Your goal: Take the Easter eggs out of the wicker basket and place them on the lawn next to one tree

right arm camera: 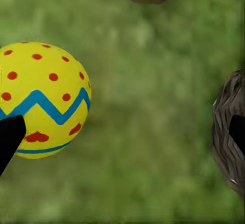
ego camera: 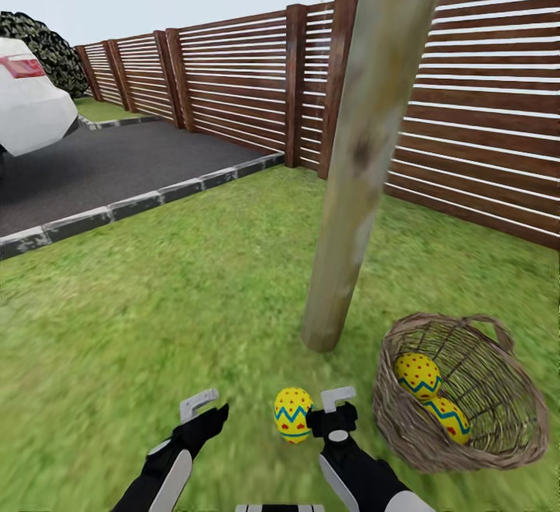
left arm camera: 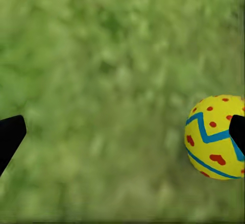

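While head view shows basket (ego camera: 467,395), wrists maybe lawn (left arm camera: 102,81).

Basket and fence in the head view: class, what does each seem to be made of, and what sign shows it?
The wicker basket looks like woven brown-grey cane, matt: open crossing strands and a loop handle. The fence looks like dark stained wood: reddish-brown horizontal slats between thick posts. Both are rendered, so this is only how they look.

Trunk (ego camera: 365,162) ahead — apparently open lawn (ego camera: 155,302) leftward
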Robot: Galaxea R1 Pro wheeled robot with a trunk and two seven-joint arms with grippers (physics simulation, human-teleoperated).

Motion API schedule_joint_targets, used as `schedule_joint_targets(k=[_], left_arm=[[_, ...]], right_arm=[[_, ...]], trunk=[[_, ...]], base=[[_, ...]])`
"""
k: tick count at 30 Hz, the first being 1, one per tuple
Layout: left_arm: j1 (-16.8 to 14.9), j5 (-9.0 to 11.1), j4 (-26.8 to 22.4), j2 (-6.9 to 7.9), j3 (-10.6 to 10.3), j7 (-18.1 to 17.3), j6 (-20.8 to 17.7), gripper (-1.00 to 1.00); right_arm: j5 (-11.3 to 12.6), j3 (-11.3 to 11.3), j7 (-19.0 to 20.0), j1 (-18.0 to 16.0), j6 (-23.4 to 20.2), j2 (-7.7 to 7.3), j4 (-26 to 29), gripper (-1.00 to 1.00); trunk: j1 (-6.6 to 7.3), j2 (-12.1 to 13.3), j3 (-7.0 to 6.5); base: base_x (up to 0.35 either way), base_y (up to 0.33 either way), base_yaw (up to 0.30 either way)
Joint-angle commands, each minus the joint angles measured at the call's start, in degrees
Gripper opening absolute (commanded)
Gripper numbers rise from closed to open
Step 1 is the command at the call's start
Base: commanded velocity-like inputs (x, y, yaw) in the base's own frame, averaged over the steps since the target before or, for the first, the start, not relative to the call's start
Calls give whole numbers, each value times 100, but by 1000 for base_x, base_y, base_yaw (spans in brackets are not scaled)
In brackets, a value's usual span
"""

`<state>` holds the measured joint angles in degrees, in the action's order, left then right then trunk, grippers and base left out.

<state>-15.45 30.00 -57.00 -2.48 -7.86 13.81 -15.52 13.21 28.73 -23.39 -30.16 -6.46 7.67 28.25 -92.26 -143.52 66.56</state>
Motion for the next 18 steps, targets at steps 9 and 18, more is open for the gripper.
schedule_joint_targets(k=[9,18], left_arm=[[126,-344,43,-12,54,66,-85,100],[154,-409,202,208,-75,191,-263,100]], right_arm=[[138,229,-37,45,60,233,-125,100],[260,158,-132,39,-85,227,-284,100]], trunk=[[5,0,-17],[5,0,-17]], base=[[-7,0,0],[0,0,0]])
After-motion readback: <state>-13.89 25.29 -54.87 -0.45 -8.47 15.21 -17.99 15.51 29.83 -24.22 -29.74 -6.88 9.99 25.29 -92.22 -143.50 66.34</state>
